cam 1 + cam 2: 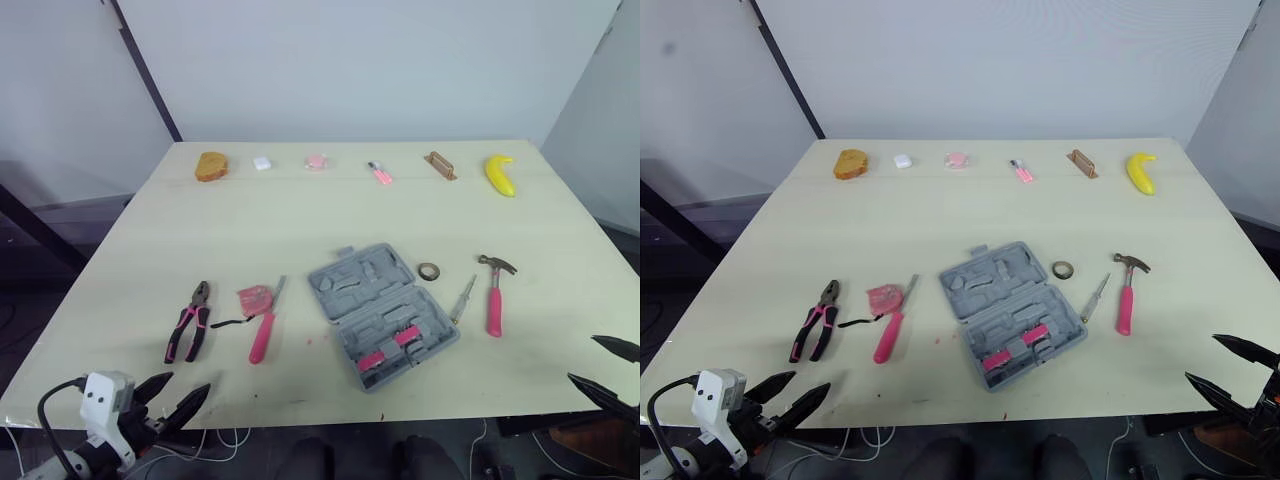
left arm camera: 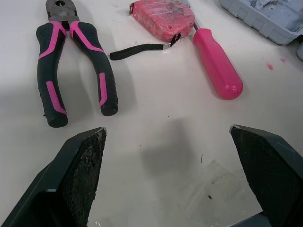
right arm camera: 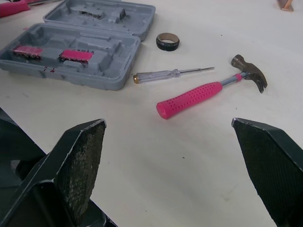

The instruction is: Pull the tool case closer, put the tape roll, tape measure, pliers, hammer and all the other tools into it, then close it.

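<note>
Far side of table [image 1: 300,215], 12 o'clock, row w/ gaps between items: brown bun [image 1: 211,166] at 11, white block [image 1: 262,163], pink lump [image 1: 316,160], wooden block [image 1: 439,165], banana [image 1: 500,175] at 1.

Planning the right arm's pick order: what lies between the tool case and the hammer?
A slim screwdriver and, farther back, the tape roll lie between tool case and hammer, per the left eye view.

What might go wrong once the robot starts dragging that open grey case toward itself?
The open grey plastic tool case lies askew, so a pull may swivel it into the small dark tape roll and the thin clear-handled screwdriver close beside it. The pink tape measure seems to rest against the pink-handled screwdriver; lifting one could drag the other.
</note>
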### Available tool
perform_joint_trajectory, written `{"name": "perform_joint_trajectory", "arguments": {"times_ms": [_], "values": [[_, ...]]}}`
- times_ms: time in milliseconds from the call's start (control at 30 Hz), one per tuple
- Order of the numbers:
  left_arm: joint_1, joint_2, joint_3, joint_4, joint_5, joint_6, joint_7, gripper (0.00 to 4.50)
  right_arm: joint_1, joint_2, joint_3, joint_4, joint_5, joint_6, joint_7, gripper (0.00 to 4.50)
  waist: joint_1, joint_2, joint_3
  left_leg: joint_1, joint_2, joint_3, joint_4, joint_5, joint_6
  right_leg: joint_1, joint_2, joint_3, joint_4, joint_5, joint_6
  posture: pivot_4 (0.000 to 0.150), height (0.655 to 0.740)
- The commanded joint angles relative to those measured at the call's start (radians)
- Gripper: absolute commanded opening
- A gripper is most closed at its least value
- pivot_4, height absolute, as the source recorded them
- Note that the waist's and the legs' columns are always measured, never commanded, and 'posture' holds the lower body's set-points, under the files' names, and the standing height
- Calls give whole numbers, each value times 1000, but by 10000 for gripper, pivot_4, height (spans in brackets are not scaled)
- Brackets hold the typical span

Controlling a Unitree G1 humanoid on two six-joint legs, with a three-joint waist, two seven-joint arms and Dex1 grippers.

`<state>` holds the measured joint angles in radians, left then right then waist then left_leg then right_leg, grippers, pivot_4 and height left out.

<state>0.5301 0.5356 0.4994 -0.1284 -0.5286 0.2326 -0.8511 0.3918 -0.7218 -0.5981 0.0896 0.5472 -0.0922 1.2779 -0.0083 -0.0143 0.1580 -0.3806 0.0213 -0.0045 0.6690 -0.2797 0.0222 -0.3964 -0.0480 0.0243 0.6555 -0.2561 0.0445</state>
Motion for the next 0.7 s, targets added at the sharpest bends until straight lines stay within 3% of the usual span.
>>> {"name": "perform_joint_trajectory", "arguments": {"times_ms": [33,300,367,500,533,567,600,667,700], "values": [[-40,8,-26,-83,-37,37,8,44525,-36,3,3,-68,27,29,-56,45000,0,0,0,0,0,0,0,0,0,0,0,0,0,0,0,1500,7400],[-246,27,-188,-296,-78,149,47,44525,-278,-13,217,-372,-22,378,-403,45000,0,1,-1,0,0,0,1,0,0,0,0,1,2,1,1,1500,7400],[-281,53,-234,-319,-53,175,47,44525,-368,-43,286,-370,-50,475,-446,45000,-4,1,0,-2,-1,-1,0,0,0,-2,1,1,2,2,3,1500,7400],[-421,123,-369,-309,-37,292,28,44525,-690,-53,477,-217,-96,609,-416,45000,-5,4,5,-2,-2,0,0,0,0,-3,1,1,2,3,3,1500,7400],[-447,131,-396,-291,-29,303,21,44869,-754,-51,518,-160,-126,630,-415,42519,-6,4,4,-2,-3,-1,0,0,0,-3,1,1,2,2,3,1500,7400],[-470,132,-428,-258,-11,283,-6,40754,-817,-51,579,-101,-169,624,-386,38860,-5,4,4,1,-4,-1,1,0,0,0,2,1,3,3,3,1500,7400],[-488,133,-455,-227,7,267,-23,40754,-863,-49,630,-53,-209,605,-364,38860,-5,4,4,0,-4,-1,0,0,0,-1,2,0,3,3,3,1500,7400],[-523,130,-500,-155,56,231,-43,32406,-942,-33,725,22,-287,565,-332,28374,-3,4,5,-2,-5,-2,0,0,0,-2,2,-1,2,3,3,1500,7400],[-539,125,-511,-123,70,228,-39,30761,-971,-26,762,46,-314,551,-314,26652,-3,4,5,-2,-5,-2,0,0,0,-2,2,-1,2,3,3,1500,7400]]}}
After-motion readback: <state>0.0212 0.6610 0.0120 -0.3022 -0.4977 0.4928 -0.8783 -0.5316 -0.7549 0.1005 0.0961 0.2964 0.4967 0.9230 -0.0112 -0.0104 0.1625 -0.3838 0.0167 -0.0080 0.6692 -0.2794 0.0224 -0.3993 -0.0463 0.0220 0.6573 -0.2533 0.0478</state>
